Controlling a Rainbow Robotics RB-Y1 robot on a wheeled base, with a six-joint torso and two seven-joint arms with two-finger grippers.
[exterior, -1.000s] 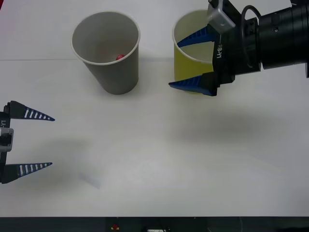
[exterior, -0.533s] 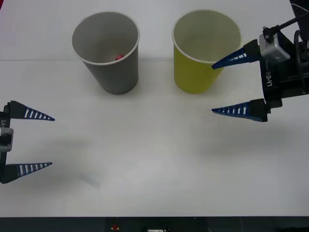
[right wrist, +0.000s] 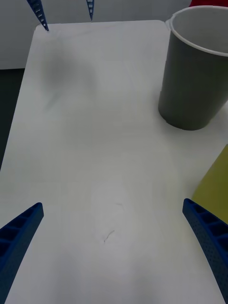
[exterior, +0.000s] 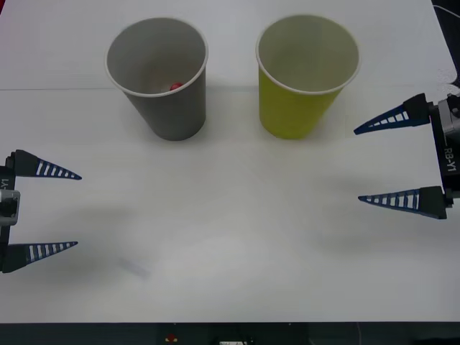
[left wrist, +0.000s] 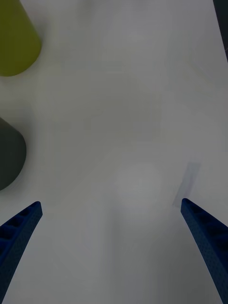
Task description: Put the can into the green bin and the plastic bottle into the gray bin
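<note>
On the white counter (exterior: 230,237), both the left gripper (exterior: 77,210) and right gripper (exterior: 357,165) spread their fingers wide, empty; the front view shows a red cap (exterior: 175,86) inside the gray bin (exterior: 159,75).

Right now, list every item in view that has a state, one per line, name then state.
gray bin: upright on the table, something small and red showing inside near the far wall.
green bin: upright on the table, beside the gray bin, no contents visible from the front view.
left end effector: open, holding nothing, at the table's left edge.
right end effector: open, holding nothing, to the right of the green bin.
</note>
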